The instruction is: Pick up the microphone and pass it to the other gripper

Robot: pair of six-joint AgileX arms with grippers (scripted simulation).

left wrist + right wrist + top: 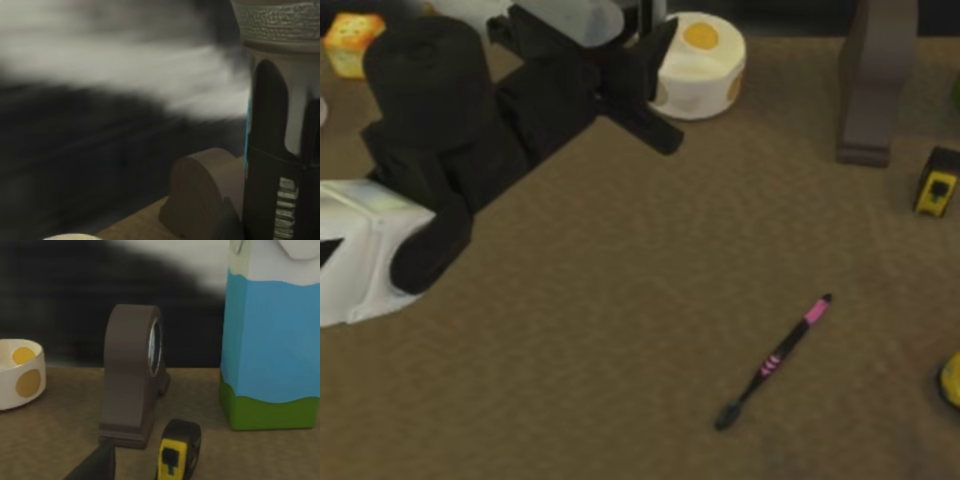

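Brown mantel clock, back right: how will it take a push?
The mantel clock stands tall on a narrow base, so a high push probably tips it. It looks solid, likely heavy; a low push may slide it.

— What stands on the brown worktop [55,440]?
— A brown clock [131,375], with a yellow and black tape measure [178,450] just in front.
— And beside them?
— A blue, green and white carton [272,340], and a white bowl with yellow dots [20,372].
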